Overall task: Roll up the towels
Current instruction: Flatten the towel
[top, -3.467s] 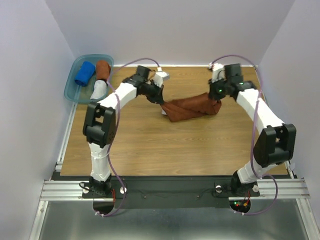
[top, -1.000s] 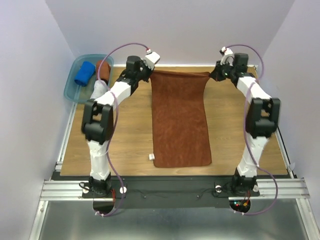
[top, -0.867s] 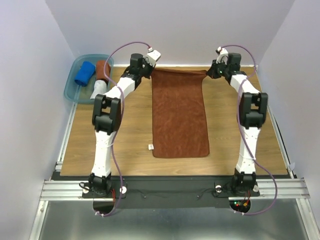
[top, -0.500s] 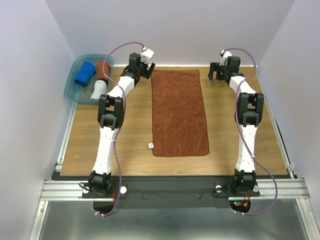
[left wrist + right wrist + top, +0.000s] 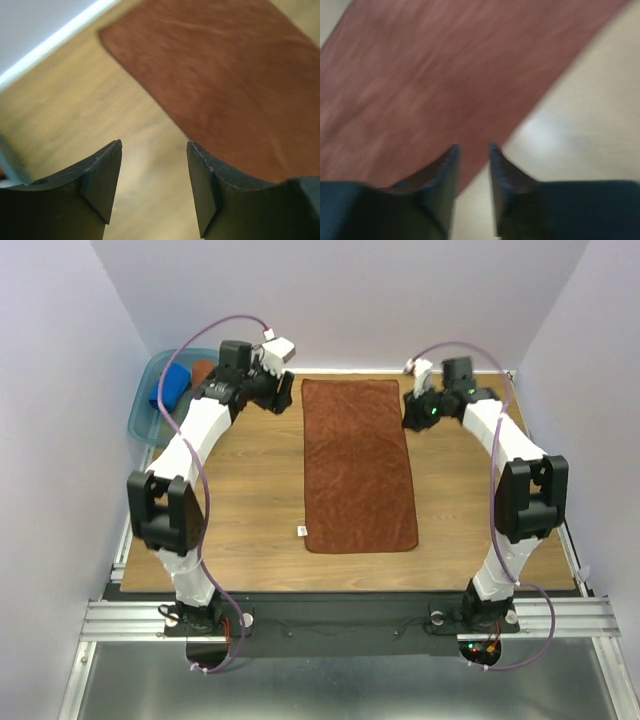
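Observation:
One rust-brown towel (image 5: 360,465) lies spread flat, lengthwise, down the middle of the table, with a small white tag (image 5: 301,531) at its near left edge. My left gripper (image 5: 281,392) hovers just off its far left corner. In the left wrist view the left gripper (image 5: 154,145) is open over bare wood, and the towel (image 5: 225,75) lies to the upper right. My right gripper (image 5: 410,410) hangs by the towel's far right edge. The right wrist view, blurred, shows the right gripper (image 5: 473,146) over the towel (image 5: 445,65) edge, jaws narrowly apart and empty.
A translucent blue tub (image 5: 140,415) stands at the far left corner. It holds a blue roll (image 5: 170,385) and a brown roll (image 5: 203,367), partly hidden by my left arm. Walls close the table on three sides.
The bunched towel was spread flat and both grippers let go of its far corners. Since half a second ago both arms have pulled back and bent outward, and both jaws have narrowed.

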Motion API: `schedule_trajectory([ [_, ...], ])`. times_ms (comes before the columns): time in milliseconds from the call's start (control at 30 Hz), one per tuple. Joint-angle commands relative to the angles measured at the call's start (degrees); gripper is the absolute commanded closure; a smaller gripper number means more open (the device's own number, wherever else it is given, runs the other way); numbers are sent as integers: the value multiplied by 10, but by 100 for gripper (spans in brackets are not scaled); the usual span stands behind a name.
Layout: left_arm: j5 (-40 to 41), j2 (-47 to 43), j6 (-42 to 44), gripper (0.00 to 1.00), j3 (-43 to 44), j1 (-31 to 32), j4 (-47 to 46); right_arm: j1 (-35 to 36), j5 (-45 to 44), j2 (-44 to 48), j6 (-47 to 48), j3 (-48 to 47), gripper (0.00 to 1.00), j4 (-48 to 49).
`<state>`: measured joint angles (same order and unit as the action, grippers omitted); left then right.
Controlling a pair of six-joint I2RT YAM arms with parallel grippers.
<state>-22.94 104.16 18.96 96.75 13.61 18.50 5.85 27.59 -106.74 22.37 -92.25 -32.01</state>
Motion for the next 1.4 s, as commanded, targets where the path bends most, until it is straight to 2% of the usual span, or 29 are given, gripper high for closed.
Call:
schedule_trajectory([
  [0, -61, -68, -36, 37, -97, 3, 76, 43, 20, 9, 49, 111, 72, -119],
  [67, -65, -98, -41, 38, -128, 3, 78, 65, 18, 26, 56, 162, 77, -129],
  [167, -71, -119, -47, 39, -146, 3, 95, 87, 14, 48, 60, 217, 79, -135],
  [300, -69, -128, -55, 39, -169, 6, 110, 134, 12, 44, 47, 262, 84, -141],
  [400, -74, -124, -72, 38, -180, 5, 119, 194, 44, 24, 23, 273, 83, -138],
  [500, -82, -121, -120, 38, -185, -4, 112, 291, 105, -28, -22, 238, 83, -112],
  [600, -69, -107, -140, 35, -173, -9, 123, 345, 156, -79, -72, 184, 78, -86],
  [667, -61, -97, -149, 33, -164, -9, 141, 376, 218, -108, -89, 113, 72, -85],
  [700, -51, -92, -149, 32, -165, -9, 145, 376, 241, -108, -100, 94, 67, -86],
  [800, -8, -84, -142, 32, -169, -9, 155, 341, 251, -68, -95, 44, 60, -88],
  [900, -2, -90, -137, 34, -178, -9, 152, 273, 223, -32, -83, 16, 56, -89],
  [967, -7, -95, -139, 37, -194, -9, 141, 223, 172, -34, -70, 6, 56, -89],
  [1100, -14, -80, -118, 47, -206, -4, 159, 173, 65, -86, -31, -39, 57, -90],
  [1200, -7, -56, -86, 57, -209, 5, 193, 132, -24, -158, -29, -106, 59, -89],
  [1367, 32, -32, -59, 62, -220, 21, 215, 90, -82, -221, -43, -158, 63, -87],
])
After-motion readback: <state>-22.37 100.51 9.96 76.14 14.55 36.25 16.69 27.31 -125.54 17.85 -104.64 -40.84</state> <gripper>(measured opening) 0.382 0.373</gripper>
